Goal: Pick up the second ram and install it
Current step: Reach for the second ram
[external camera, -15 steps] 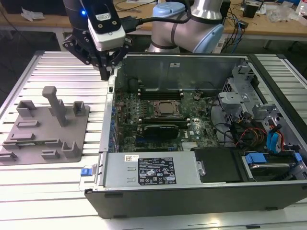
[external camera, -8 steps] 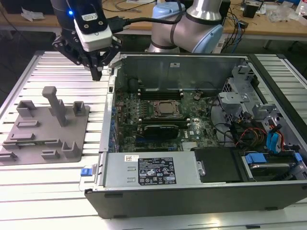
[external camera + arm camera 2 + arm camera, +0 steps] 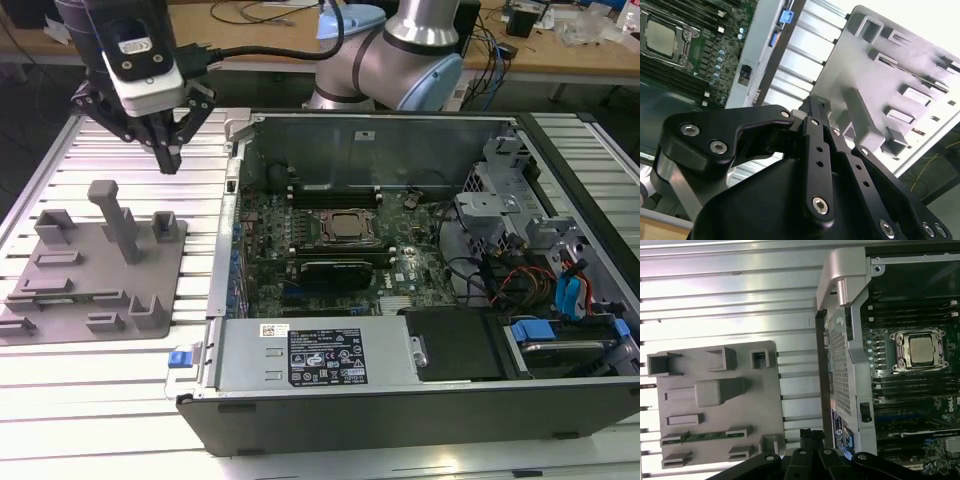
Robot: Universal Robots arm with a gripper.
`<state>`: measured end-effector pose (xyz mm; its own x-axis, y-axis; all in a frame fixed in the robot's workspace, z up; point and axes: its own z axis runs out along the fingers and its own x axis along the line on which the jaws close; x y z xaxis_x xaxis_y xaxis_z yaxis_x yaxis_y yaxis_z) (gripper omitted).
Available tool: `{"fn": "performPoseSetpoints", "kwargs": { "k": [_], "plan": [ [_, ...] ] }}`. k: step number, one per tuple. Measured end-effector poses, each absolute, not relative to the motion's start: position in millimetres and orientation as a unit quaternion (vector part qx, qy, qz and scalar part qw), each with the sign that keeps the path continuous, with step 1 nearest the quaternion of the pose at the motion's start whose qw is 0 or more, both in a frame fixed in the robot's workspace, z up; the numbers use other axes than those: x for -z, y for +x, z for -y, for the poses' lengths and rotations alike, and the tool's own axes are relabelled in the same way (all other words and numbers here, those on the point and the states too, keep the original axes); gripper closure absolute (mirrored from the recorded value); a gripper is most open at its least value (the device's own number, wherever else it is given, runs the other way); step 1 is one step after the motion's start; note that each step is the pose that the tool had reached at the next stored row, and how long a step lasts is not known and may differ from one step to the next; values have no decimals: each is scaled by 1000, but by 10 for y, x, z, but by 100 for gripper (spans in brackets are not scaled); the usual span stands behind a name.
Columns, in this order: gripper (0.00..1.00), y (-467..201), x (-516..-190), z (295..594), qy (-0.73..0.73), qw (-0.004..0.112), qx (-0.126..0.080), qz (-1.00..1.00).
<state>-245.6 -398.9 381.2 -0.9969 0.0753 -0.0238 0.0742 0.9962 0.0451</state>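
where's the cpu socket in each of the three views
Exterior view: the cpu socket sits inside the open case, to the exterior view's right of the grey fixture plate.
First wrist view: the socket lies across the case wall from the plate.
Second wrist view: the same, socket beyond the wall from the plate.
Shared landmark: the grey fixture plate.

bright light falls from above the computer case (image 3: 400,412) in the exterior view; the ribbed table (image 3: 110,400) in front of the case glares near white, while the case's inside sits dimmer. in the first wrist view the slats beside the case wash out with a pink tinge. in the second wrist view the table beyond the grey fixture plate (image 3: 865,70) is blown out, and the black gripper (image 3: 815,104) looks dark and slightly soft
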Motion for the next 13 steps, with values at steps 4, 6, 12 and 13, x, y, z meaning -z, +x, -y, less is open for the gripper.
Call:
{"fn": "performPoseSetpoints", "kwargs": {
  "k": [4, 6, 12, 13],
  "plan": [
    [92, -2662, -3778, 3989, 37, 13, -22, -999],
    [92, -2760, -3762, 3989, 37, 13, -22, -999],
    [92, -2968, -3717, 4007, 37, 13, -22, -999],
    [92, -2986, -3710, 4021, 37, 13, -22, -999]
  ]
}}
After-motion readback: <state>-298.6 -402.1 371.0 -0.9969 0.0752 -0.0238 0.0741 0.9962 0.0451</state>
